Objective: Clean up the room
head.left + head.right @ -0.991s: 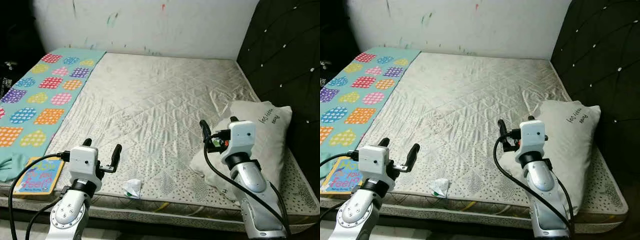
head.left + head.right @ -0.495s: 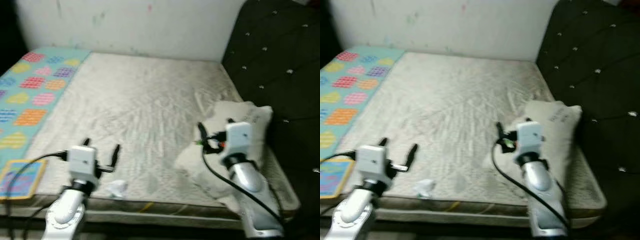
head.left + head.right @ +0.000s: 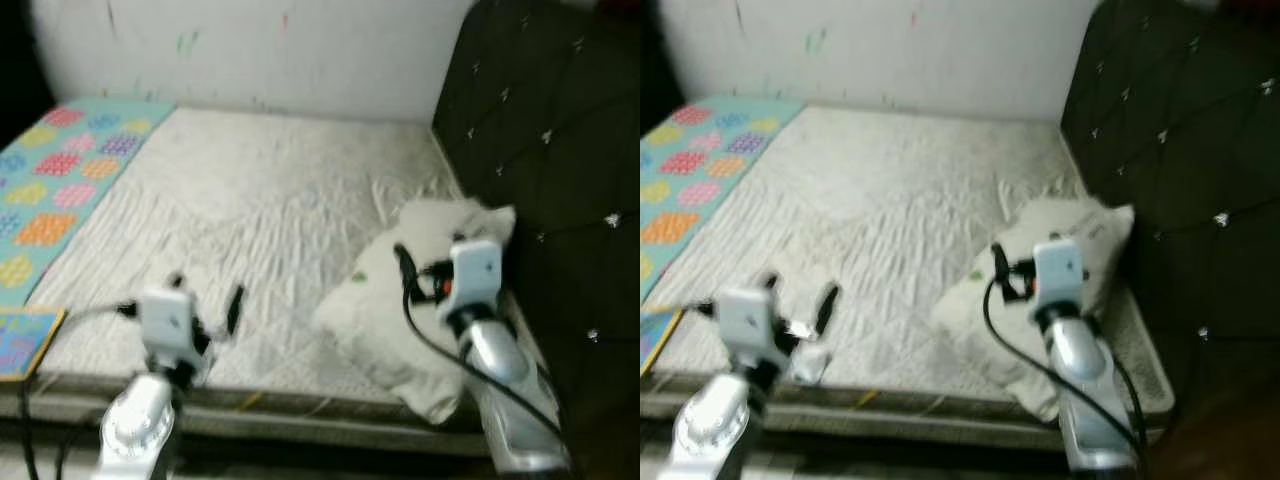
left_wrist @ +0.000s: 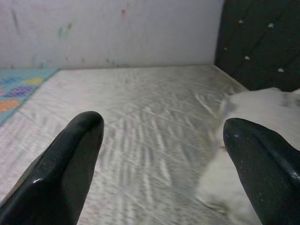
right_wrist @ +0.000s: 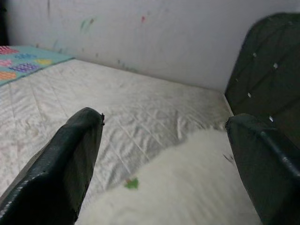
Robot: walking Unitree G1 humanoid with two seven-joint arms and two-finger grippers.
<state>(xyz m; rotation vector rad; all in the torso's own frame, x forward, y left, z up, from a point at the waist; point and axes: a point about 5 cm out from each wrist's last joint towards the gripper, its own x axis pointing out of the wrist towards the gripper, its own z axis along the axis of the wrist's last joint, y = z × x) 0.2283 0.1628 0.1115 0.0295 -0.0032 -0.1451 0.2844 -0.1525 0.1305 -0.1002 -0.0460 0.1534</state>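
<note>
A bare quilted mattress (image 3: 270,220) takes up most of the room, its pale cover creased and stitched in diamonds. The head views are blurred. Behind the mattress stands a white wall (image 3: 260,50) with small flecks of coloured paint. Along the mattress's right edge rises a dark tufted headboard (image 3: 540,150) set with small shiny buttons. A teal blanket (image 3: 70,170) printed with coloured hearts lies along the left edge of the mattress, running from the far left corner toward the front. At the front left corner a children's book (image 3: 22,342) lies flat, just beside the blanket's end.

A white pillow (image 3: 410,300) lies crumpled near the right edge, against the foot of the headboard, with a small green speck on its cover. A small white scrap (image 3: 810,362), perhaps crumpled paper, sits at the front edge of the mattress, too blurred to tell more.

The left gripper (image 4: 164,154) hovers above the front edge of the mattress near the scrap, its jaws spread wide with nothing between them. The right gripper (image 5: 164,159) is raised over the pillow, its jaws likewise wide apart and holding nothing.
</note>
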